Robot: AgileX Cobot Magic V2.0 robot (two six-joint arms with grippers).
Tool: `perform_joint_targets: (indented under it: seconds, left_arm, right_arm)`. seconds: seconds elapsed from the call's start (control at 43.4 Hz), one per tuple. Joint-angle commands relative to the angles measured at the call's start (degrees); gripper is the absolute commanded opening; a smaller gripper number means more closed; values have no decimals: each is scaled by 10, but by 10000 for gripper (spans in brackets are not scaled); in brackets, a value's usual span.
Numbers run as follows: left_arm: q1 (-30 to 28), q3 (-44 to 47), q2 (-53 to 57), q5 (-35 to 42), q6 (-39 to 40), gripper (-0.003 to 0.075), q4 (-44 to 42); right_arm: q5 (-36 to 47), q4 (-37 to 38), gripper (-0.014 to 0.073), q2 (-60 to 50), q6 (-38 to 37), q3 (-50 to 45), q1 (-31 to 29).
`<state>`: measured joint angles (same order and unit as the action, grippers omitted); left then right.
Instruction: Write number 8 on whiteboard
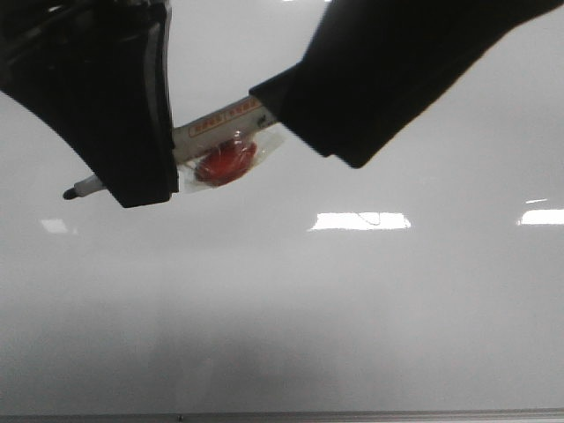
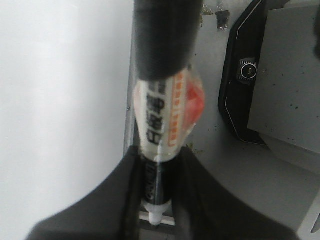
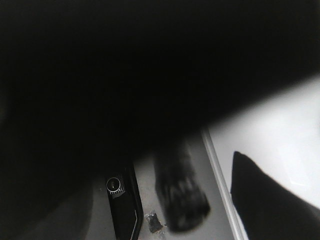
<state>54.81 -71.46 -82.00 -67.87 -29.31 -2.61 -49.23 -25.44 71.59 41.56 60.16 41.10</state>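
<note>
In the upper left of the front view, the left gripper (image 1: 132, 167) pinches a marker (image 1: 216, 128) above the whiteboard (image 1: 291, 317). The right gripper (image 1: 300, 106) covers the marker's other end; that gripper is open. No 8 is visible.

My left gripper (image 1: 132, 181) shows broad matte-black fingers with a thin grey edge line; my right gripper (image 1: 291, 110) is a plain, angular black wedge, unmarked.
</note>
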Motion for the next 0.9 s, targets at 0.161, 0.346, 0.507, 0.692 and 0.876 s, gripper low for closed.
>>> perform_joint_targets:
  seconds: [0.161,0.346,0.507,0.692,0.876]
  left_arm:
    - [4,-18,18,26,-1,-21,-1]
    - [4,-18,18,45,-1,-20,11]
    - [4,-18,18,54,-1,-21,18]
    - [4,-18,19,61,4,-20,18]
    - [0,-18,24,81,11,132,26]
  right_arm:
    - [42,-21,453,2,14,25,4]
    - [42,-29,315,2,14,25,4]
    - [42,-43,129,2,14,25,4]
    - [37,-43,-66,2,14,25,4]
    - [32,-43,-69,2,14,25,4]
